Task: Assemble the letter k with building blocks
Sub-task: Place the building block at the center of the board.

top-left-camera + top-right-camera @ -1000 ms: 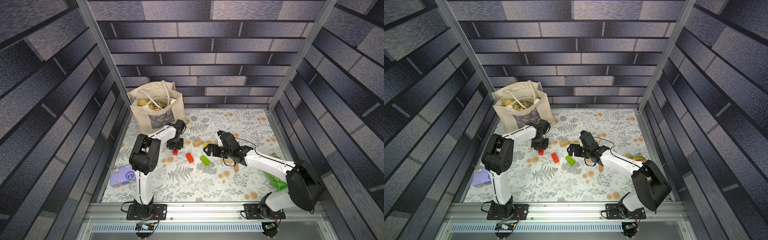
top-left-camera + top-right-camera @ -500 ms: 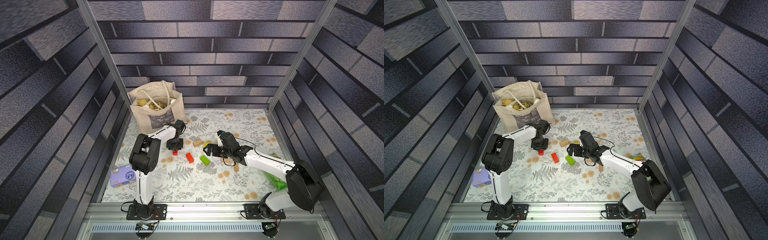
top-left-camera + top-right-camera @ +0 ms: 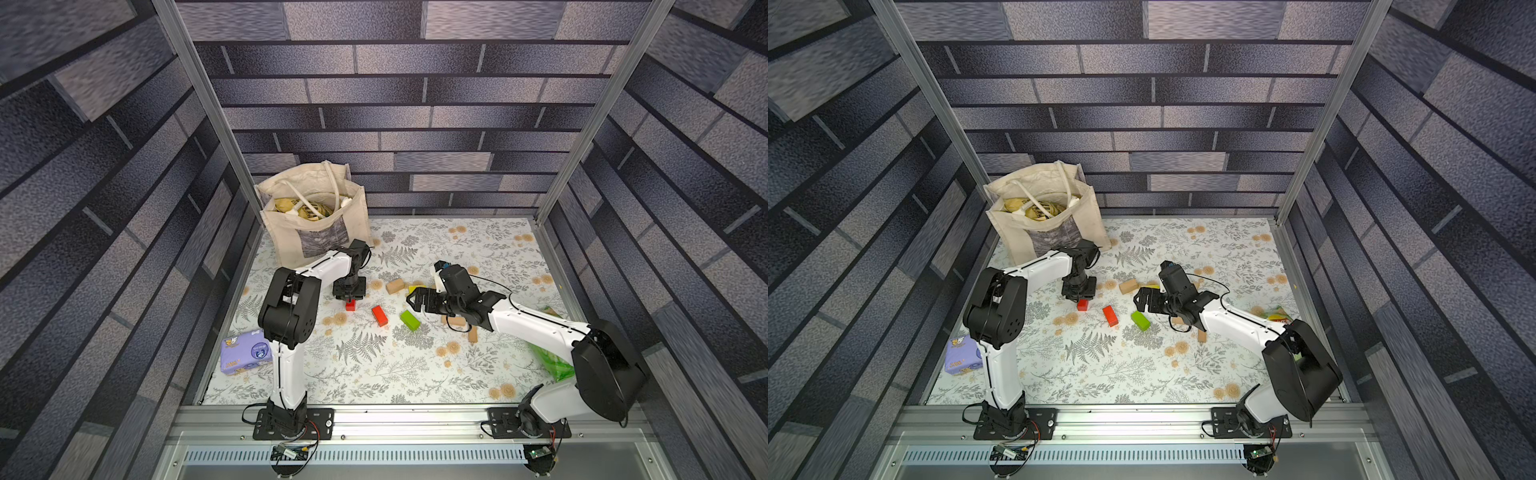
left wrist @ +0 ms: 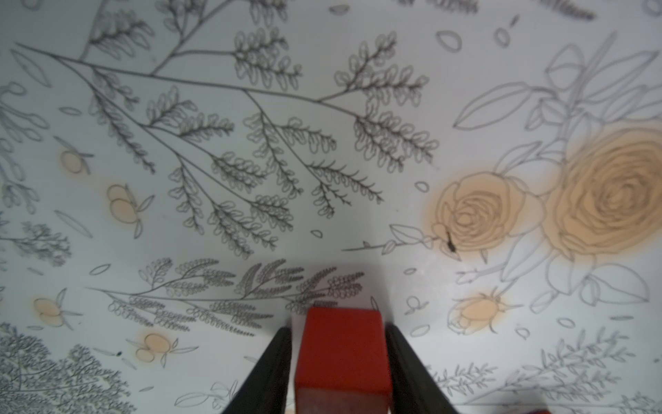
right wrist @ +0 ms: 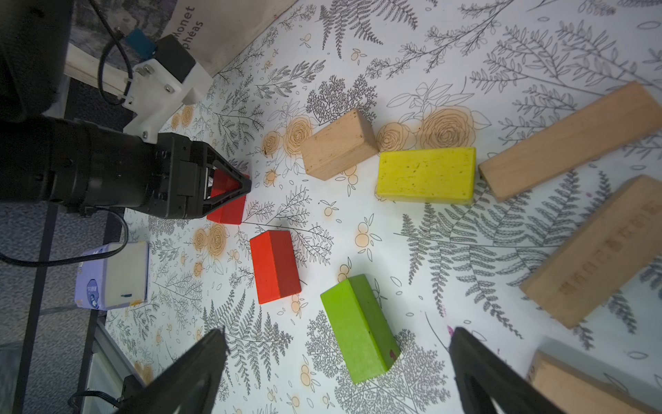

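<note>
- In both top views I see the left gripper [image 3: 350, 296] [image 3: 1079, 296] pointing down onto a red block [image 3: 350, 306] [image 3: 1082, 305] that lies on the floral mat [image 3: 374, 374], near the tote bag [image 3: 316, 224].
- A 2nd red block [image 3: 379, 316] and a green block [image 3: 410, 320] lie apart from each other, in a loose row toward the right gripper [image 3: 415, 300]. That gripper hangs near the green block, jaws spread wide and empty.
- A short tan block [image 3: 395, 286] lies behind them, and 3 more tan blocks [image 3: 455, 321] lie by the right arm. The tissue pack [image 3: 245, 352] sits at the mat's left edge.
- In the left wrist view, the fingers [image 4: 272, 365] flank the red block [image 4: 342, 353]. A thin strip of mat shows between 1 finger and the block, so I read the jaws as slightly parted, not clamping.
- In the right wrist view, the right gripper's fingers [image 5: 200, 362] stand wide apart, and the green block [image 5: 358, 328] shows between them, clear of both.
- There the yellow block [image 5: 426, 175] lies between the short tan block [image 5: 338, 143] and a long tan block [image 5: 573, 139], just beside each.
</note>
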Available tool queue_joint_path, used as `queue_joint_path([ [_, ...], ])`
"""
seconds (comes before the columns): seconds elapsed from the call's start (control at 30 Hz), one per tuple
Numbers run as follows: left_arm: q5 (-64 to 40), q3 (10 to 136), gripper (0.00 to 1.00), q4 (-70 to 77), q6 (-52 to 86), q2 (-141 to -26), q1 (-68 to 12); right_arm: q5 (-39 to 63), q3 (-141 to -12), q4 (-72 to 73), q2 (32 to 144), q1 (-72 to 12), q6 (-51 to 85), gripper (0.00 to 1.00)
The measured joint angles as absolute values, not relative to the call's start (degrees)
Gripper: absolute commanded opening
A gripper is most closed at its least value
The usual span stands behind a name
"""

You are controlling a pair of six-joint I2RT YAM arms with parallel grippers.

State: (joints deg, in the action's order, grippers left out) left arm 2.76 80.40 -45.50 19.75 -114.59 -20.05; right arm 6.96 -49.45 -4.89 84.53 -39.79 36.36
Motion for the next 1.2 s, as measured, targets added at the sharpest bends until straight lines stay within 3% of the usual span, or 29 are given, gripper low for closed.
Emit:
queue_joint_path([
  [1.2,7.27,80.82,0.6,-48.93,19.88,-106.06,-24.51,6.92,-49.32,-4.93,81.93,-39.79,36.34,1.0],
])
